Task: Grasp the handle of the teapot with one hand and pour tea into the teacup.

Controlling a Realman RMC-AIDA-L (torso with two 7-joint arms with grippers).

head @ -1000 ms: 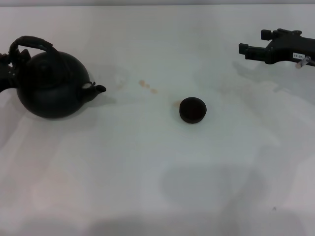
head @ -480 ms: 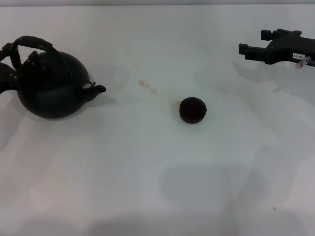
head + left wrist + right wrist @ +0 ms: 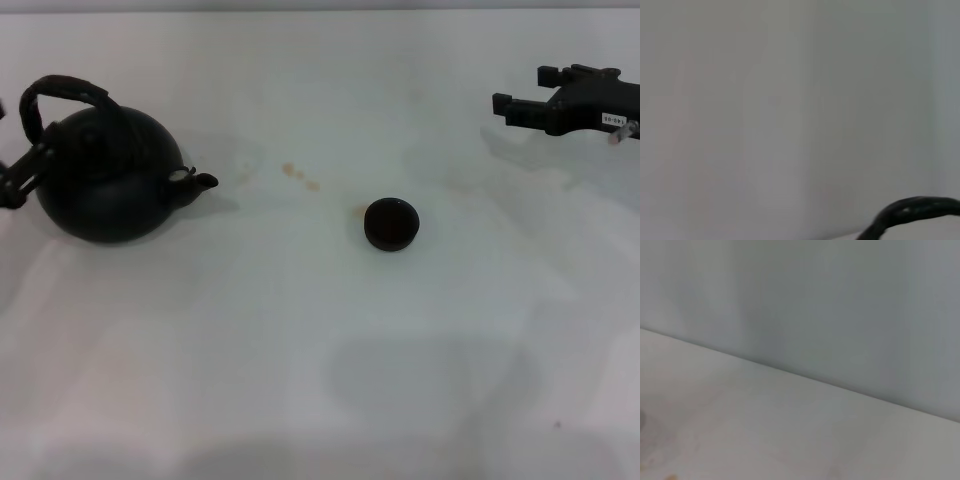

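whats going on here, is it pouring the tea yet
Not yet. The teapot stands upright on the white table, its handle free. The left gripper is at the pot's far-left side, beside the body rather than on the handle. The teacup sits apart near the middle, untouched. The right gripper hangs open at the far right.

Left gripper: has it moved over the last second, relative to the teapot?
Yes. The left gripper has drawn back from the handle toward the table's left edge; the teapot sits unmoved and ungrasped.
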